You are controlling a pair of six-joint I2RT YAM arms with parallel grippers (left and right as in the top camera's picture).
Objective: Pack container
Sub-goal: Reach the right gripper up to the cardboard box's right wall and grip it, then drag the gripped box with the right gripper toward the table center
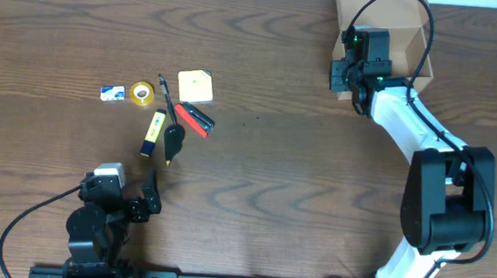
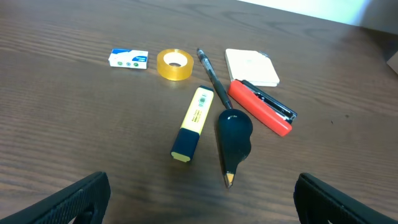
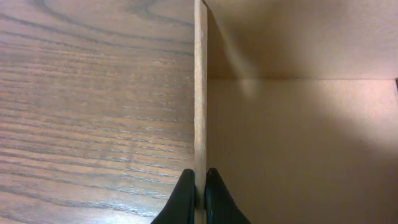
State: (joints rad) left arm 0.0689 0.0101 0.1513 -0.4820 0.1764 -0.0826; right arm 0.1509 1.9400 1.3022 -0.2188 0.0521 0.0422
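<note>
The tan cardboard container (image 1: 405, 32) stands open at the far right of the table. My right gripper (image 1: 348, 76) is shut on its left wall (image 3: 200, 93); the bare box floor (image 3: 298, 143) shows beside it. My left gripper (image 2: 199, 202) is open and empty near the front left, its fingers (image 1: 134, 203) apart. Ahead of it lie a yellow highlighter (image 2: 193, 123), a dark pencil with a black grip (image 2: 233, 134), a red stapler (image 2: 261, 107), a tape roll (image 2: 175, 64), an eraser (image 2: 129, 58), a black pen (image 2: 210, 71) and a sticky-note pad (image 2: 252, 66).
The stationery forms a cluster at left centre in the overhead view, around the pad (image 1: 195, 85) and tape roll (image 1: 142, 93). The table's far edge runs just behind the container. The right arm's white link (image 1: 407, 124) stretches from front right to the box.
</note>
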